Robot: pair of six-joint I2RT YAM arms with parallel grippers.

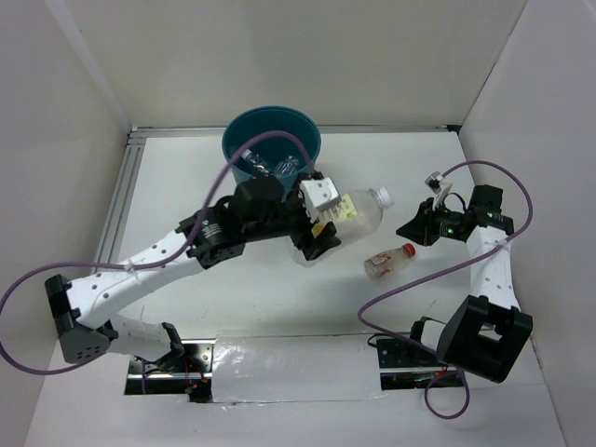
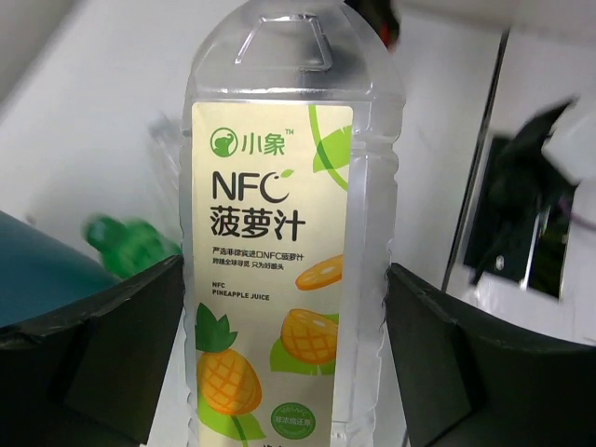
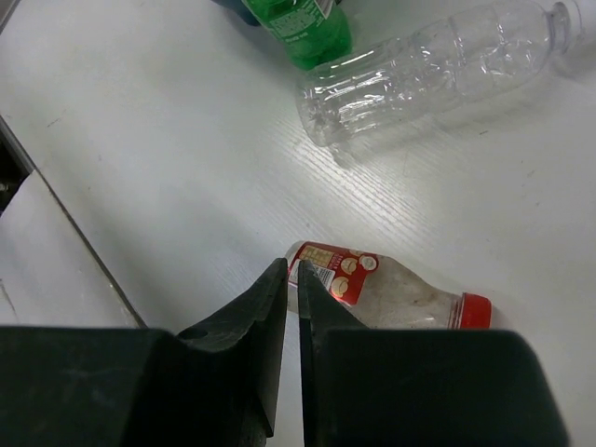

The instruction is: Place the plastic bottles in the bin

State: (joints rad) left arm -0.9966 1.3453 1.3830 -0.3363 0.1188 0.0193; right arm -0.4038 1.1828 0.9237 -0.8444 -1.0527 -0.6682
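Note:
My left gripper (image 1: 319, 233) (image 2: 284, 270) is shut on the big bottle with the white-orange-green pineapple label (image 1: 358, 209) (image 2: 279, 242). It holds the bottle just right of the round dark teal bin (image 1: 272, 130) (image 2: 37, 275). At least one clear bottle (image 1: 276, 168) lies inside the bin. The red-capped bottle (image 1: 389, 262) (image 3: 410, 296) lies on the table. My right gripper (image 1: 408, 230) (image 3: 298, 265) is shut and empty, its tips well above the table near that bottle. A clear water bottle (image 3: 438, 65) and the small green bottle (image 3: 300, 23) (image 2: 130, 244) lie on the table beyond.
White walls enclose the table on three sides. An aluminium rail (image 1: 126, 186) runs along the left edge. Purple cables (image 1: 484, 168) loop over both arms. A taped strip (image 1: 298, 368) lies at the near edge between the arm bases.

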